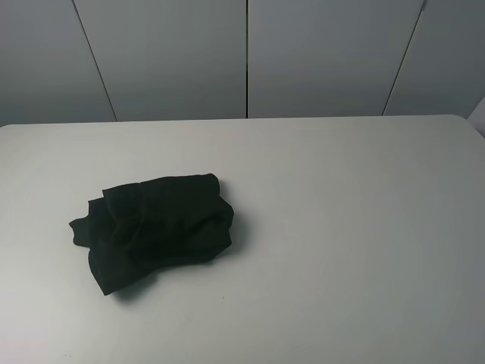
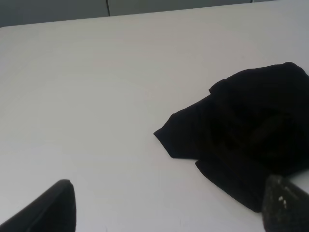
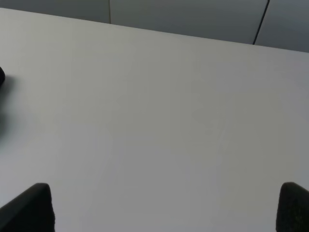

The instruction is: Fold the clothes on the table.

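Note:
The clothes [image 1: 155, 227] are one black garment, crumpled into a loose heap on the left half of the white table [image 1: 341, 227]. No print or label shows on it. Neither arm appears in the exterior high view. In the left wrist view the heap [image 2: 246, 140] lies beyond my left gripper [image 2: 169, 205], whose dark fingertips [image 2: 48, 208] stand wide apart with nothing between them. My right gripper [image 3: 166, 208] is open too, over bare table [image 3: 159, 121], and a sliver of the black cloth [image 3: 1, 77] shows at the frame edge.
Grey wall panels [image 1: 246, 57] with dark seams stand behind the table's far edge. The table's rounded back right corner [image 1: 466, 121] is in view.

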Controlling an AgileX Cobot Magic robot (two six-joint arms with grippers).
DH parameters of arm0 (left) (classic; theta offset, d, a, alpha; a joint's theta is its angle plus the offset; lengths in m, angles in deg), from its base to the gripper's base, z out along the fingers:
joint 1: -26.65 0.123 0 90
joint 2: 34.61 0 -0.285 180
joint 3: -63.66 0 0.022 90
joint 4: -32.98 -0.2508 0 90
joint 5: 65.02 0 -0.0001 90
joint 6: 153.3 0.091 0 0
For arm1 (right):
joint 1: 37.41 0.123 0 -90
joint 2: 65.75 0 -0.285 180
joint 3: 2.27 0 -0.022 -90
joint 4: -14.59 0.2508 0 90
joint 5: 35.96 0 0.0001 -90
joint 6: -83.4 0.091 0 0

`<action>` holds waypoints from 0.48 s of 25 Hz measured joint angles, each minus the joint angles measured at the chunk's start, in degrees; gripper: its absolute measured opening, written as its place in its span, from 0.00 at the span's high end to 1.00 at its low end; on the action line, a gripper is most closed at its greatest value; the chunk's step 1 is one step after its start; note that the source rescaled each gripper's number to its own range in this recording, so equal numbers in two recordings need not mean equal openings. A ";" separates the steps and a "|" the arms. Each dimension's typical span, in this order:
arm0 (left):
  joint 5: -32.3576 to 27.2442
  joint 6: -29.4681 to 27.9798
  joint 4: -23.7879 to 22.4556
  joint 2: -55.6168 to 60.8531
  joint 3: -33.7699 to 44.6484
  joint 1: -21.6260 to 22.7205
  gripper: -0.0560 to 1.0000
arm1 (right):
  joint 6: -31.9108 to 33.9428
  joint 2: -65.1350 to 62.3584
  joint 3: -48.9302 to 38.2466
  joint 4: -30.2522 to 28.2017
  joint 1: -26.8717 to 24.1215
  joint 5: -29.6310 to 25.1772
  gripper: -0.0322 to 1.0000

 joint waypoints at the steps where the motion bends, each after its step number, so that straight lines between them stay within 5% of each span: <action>1: 0.00 0.00 0.00 0.00 0.00 0.00 0.00 | 0.00 0.00 0.00 0.00 -0.47 0.00 0.00; 12: 0.00 0.00 0.00 0.00 0.00 0.00 0.00 | 0.65 0.00 0.00 -0.11 -0.73 0.00 0.00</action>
